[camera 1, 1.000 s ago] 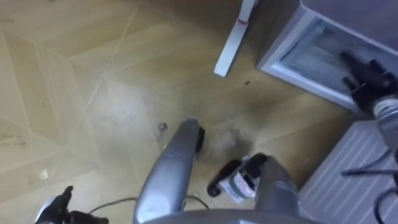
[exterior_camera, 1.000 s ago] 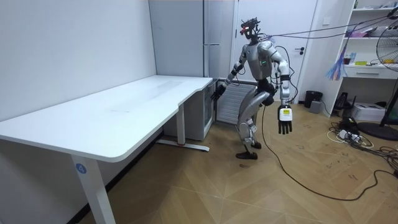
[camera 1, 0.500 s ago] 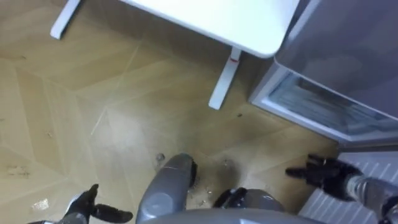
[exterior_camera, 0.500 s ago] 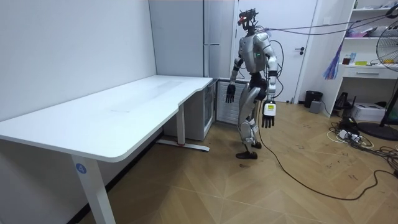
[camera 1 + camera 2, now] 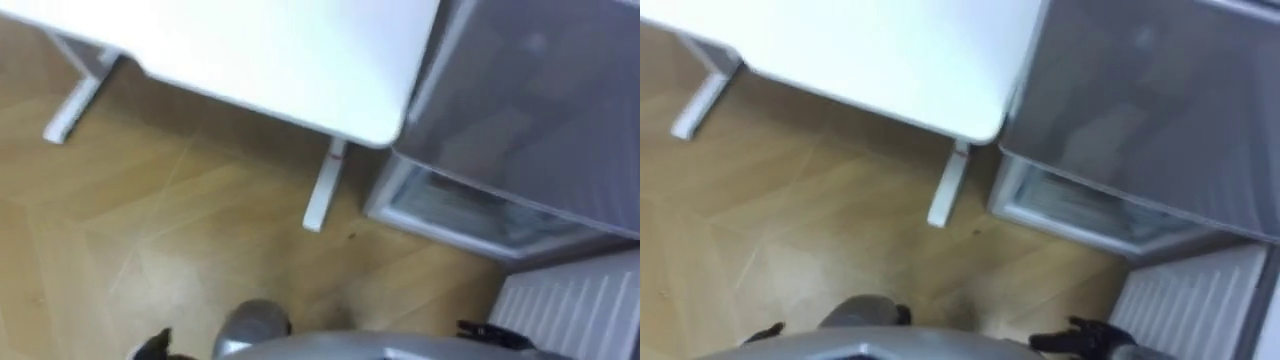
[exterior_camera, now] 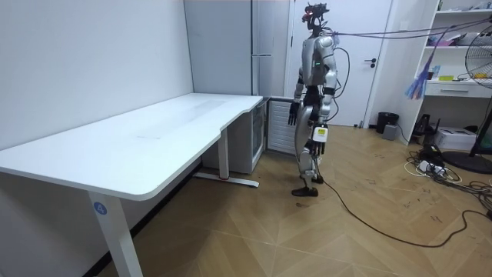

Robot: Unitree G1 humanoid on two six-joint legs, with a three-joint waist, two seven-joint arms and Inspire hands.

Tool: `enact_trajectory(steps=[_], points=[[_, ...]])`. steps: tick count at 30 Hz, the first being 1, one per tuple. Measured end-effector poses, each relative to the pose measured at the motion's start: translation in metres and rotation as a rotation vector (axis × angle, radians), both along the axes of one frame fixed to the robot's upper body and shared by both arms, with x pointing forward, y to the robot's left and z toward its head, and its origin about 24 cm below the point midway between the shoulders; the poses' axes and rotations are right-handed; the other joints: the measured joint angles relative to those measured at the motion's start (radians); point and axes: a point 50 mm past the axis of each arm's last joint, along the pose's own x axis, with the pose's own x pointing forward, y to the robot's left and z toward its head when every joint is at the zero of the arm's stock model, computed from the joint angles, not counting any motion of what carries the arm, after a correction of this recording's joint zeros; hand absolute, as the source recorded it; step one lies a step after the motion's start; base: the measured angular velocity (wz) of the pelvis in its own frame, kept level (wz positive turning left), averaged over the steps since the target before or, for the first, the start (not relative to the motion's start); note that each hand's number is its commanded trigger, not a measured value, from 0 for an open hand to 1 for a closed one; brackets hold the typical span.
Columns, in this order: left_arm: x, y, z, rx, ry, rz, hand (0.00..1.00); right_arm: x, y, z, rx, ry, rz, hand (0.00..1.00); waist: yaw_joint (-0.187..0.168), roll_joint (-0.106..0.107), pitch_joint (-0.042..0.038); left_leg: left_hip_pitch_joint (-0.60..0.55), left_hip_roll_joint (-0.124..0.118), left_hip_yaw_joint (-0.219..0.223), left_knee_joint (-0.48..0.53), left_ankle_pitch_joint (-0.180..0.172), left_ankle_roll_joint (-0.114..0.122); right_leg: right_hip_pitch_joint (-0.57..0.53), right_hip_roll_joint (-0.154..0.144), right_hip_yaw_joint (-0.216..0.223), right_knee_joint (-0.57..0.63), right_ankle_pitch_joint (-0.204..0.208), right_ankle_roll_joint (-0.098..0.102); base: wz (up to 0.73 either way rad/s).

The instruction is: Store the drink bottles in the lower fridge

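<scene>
Straightened up from the reach toward the lower fridge, right hand and left hand now dropped to the sides, slack-fingered and empty; compartment open beside the white table, drinks inside indiscernible, so loading probably finished.

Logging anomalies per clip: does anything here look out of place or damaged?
The lower fridge has its door swung wide open while the right hand and left hand hang empty at the robot's sides. Nothing looks spilled or damaged.
</scene>
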Motion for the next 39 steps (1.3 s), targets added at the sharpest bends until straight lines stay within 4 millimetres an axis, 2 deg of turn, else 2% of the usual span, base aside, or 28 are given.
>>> enact_trajectory(steps=[2,5,9,12,17,23,27,34,39], points=[[-0.001,-0.002,-0.001,0.003,0.001,0.016,0.0,-0.002,0.001,-0.001,-0.007,-0.009,-0.024,0.0,-0.012,0.004,-0.0012,0.005,0.002,0.003,-0.008,-0.002,0.003,0.002,0.002,0.007,-0.002,0.006,0.0,-0.12],[-0.008,-0.003,-0.002,0.022,0.026,0.024,0.0,-0.01,0.004,-0.002,-0.013,-0.001,-0.065,0.0,-0.026,0.008,-0.0021,0.059,-0.003,0.006,-0.044,0.003,0.008,0.042,0.006,0.058,-0.027,0.021,0.003,-0.19],[-0.011,-0.006,-0.003,0.043,0.048,0.031,0.0,-0.023,0.01,-0.005,0.01,0.002,-0.187,0.0,-0.043,0.01,-0.0055,0.096,-0.002,0.02,-0.052,0.003,0.008,0.071,0.008,0.095,-0.041,0.024,0.002,-0.16],[-0.014,-0.012,-0.005,0.038,0.067,0.024,0.0,-0.025,0.012,-0.006,0.018,-0.005,-0.236,0.0,-0.063,0.012,-0.0069,0.103,-0.001,0.026,-0.053,0.003,0.008,0.072,0.009,0.115,-0.052,0.028,-0.001,-0.15],[-0.016,-0.012,-0.005,0.038,0.08,0.031,0.0,-0.027,0.014,-0.006,0.013,-0.004,-0.292,0.0,-0.092,0.016,-0.0103,0.123,-0.004,0.029,-0.068,0.003,0.009,0.081,0.014,0.142,-0.067,0.034,0.0,-0.16],[-0.008,-0.008,-0.004,0.046,0.069,0.025,0.0,-0.031,0.013,-0.007,-0.001,0.009,-0.356,0.0,-0.117,0.026,-0.0097,0.153,-0.004,0.032,-0.085,0.003,0.009,0.088,0.016,0.178,-0.065,0.037,-0.001,-0.14],[0.002,-0.007,-0.003,0.054,0.052,-0.001,0.0,-0.032,0.014,-0.007,0.0,0.011,-0.364,0.0,-0.117,0.027,-0.0069,0.173,0.002,0.053,-0.105,0.003,0.008,0.088,0.02,0.219,-0.063,0.039,-0.004,-0.23],[0.014,-0.01,-0.003,0.047,0.013,-0.021,0.0,-0.031,0.015,-0.007,-0.002,0.009,-0.362,0.0,-0.119,0.025,-0.0059,0.18,0.003,0.06,-0.112,0.002,0.01,0.086,0.021,0.235,-0.063,0.046,-0.002,-0.08],[0.017,-0.01,-0.003,0.046,-0.003,-0.018,0.0,-0.021,0.013,-0.007,-0.029,-0.004,-0.304,0.0,-0.12,0.032,-0.0059,0.171,0.003,0.059,-0.104,0.0,0.013,0.085,0.022,0.232,-0.064,0.05,-0.001,0.01]])
